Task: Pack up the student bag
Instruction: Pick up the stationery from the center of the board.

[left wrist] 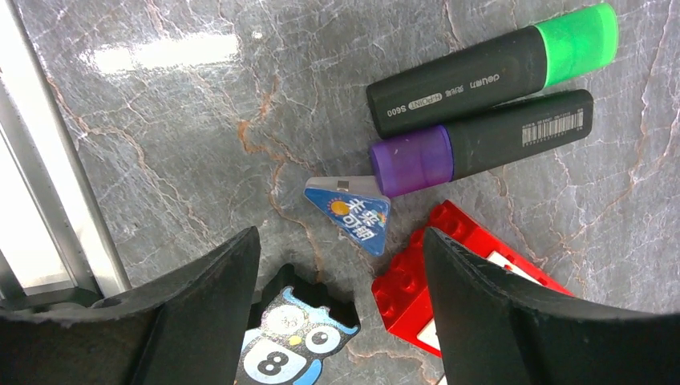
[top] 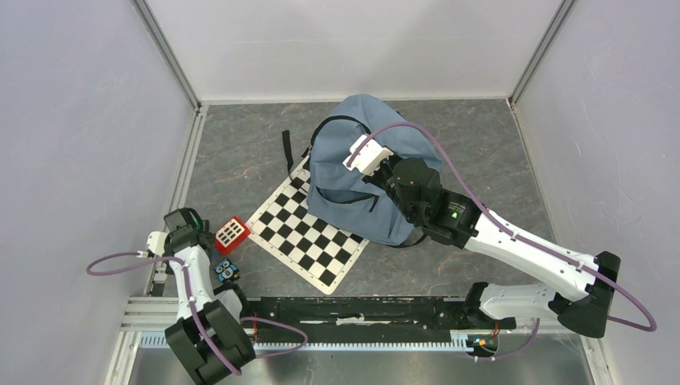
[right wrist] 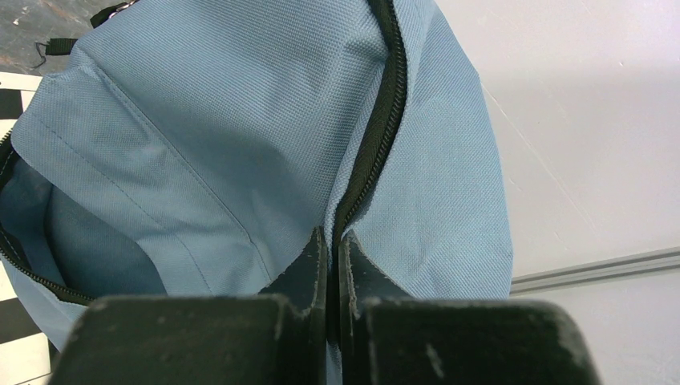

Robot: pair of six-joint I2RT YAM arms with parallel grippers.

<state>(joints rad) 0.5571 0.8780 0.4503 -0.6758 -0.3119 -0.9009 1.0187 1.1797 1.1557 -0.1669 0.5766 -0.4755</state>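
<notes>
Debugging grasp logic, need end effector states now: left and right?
Left end effector: open, holding nothing.
Right end effector: closed, pinching the student bag beside its zip.

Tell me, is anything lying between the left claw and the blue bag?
Yes. Between the left gripper and the student bag lie a red block, close to the gripper, and a checkered board whose far corner reaches the bag. Both are low, so the arm could probably pass over them.
</notes>
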